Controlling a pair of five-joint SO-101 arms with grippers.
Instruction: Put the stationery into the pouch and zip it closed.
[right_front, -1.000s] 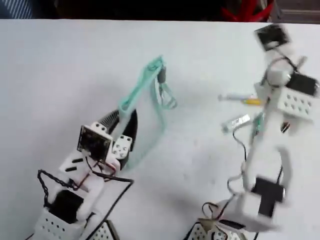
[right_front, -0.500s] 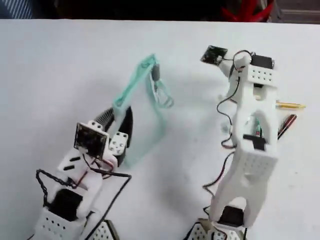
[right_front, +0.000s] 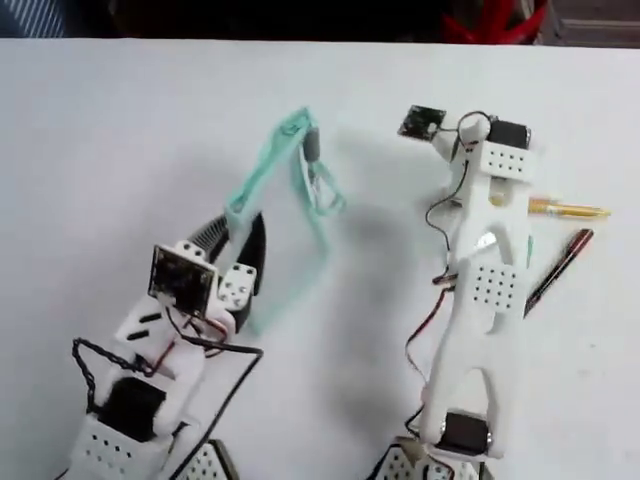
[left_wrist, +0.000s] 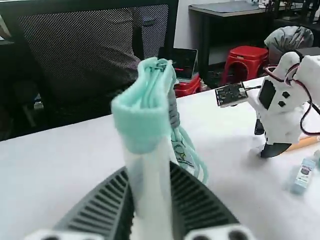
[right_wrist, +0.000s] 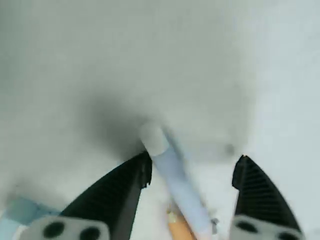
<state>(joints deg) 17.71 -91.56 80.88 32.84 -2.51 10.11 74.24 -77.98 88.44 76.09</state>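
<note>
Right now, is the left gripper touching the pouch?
Touching. The left wrist view shows the left gripper shut on the pouch, its jaws pressing the clear wall from both sides.

The pouch (right_front: 285, 190) is standing on edge in the left gripper (left_wrist: 150, 190); right of it, the right gripper (right_wrist: 194, 161) is hanging over a tube (right_wrist: 170, 165) (two pens (right_front: 568, 210) (right_front: 556, 262) lying farther right).

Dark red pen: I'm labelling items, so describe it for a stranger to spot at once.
On the white table, find the right arm. Two pens lie beside it; the dark red pen slants, nearer the arm's base than the yellow pen.
</note>
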